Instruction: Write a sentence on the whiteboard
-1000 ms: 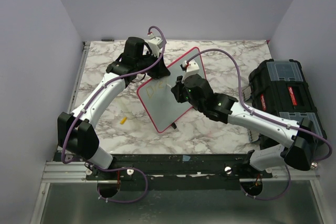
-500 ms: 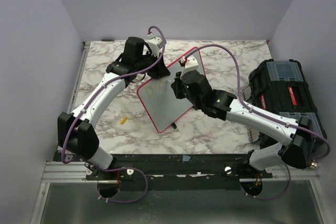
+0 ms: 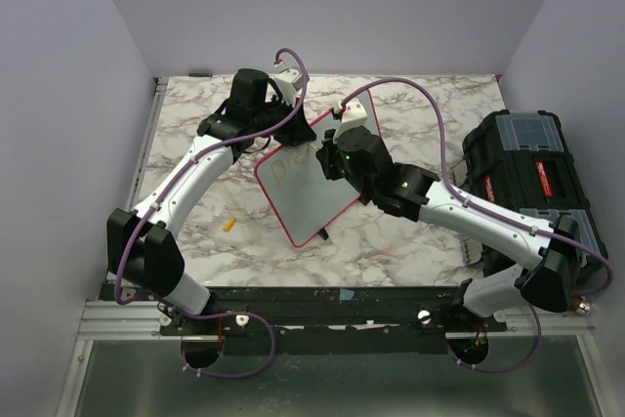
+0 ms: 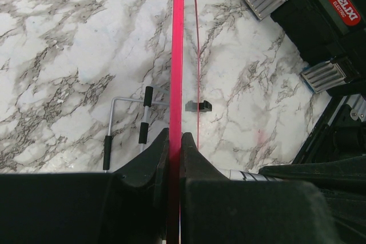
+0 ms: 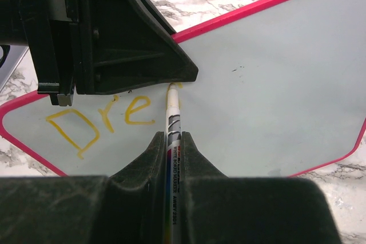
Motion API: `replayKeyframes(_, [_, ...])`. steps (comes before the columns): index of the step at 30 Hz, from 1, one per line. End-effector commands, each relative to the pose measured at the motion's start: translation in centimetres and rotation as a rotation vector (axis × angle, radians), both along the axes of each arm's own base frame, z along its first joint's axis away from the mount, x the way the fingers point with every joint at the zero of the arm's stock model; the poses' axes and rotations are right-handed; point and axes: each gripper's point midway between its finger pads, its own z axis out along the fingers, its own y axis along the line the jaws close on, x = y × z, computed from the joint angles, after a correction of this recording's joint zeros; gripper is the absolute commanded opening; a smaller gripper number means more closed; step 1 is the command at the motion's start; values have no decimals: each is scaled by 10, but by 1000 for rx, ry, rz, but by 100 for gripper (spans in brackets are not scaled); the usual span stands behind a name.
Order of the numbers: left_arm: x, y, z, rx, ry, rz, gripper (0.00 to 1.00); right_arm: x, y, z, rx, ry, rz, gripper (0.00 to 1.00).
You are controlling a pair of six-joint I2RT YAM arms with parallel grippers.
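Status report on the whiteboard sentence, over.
Left gripper clamped on whiteboard rim. Right gripper shut on marker, tip on board. Sentence reads "Dre". Left jaws crowd the tip.

Overhead from behind — wrist views close on whiteboard [image 3: 305, 200]

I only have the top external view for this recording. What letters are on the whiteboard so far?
Observer: The right wrist view shows yellow lettering reading "Dre" on the whiteboard.
Reviewer: What is the right claw holding?
Observer: The right claw is shut on a marker. Its tip is just right of the "e", but I cannot confirm contact.
Reviewer: And the left claw?
Observer: The left wrist view shows the left claw shut on the whiteboard's red edge, with the board seen edge-on.
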Motion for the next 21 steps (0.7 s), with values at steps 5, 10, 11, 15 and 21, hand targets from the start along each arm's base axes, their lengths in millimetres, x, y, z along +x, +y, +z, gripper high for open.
replayKeyframes(5, [-9,9,-41,129,46,-20,0,2,-5,-18,-28,21,-23,1])
replayKeyframes(10, [-9,9,-39,128,41,-20,0,-5,-12,-35,-43,52,-25,1])
replayKeyframes(11, [-9,8,-39,128,42,-20,0,-6,-13,-37,-45,55,-25,1])
replayKeyframes(15, [-9,9,-39,128,42,-19,0,-6,-18,-39,-52,55,-39,1])
replayKeyframes(21, [-10,9,-39,128,42,-18,0,-2,-21,-28,-59,28,-54,1])
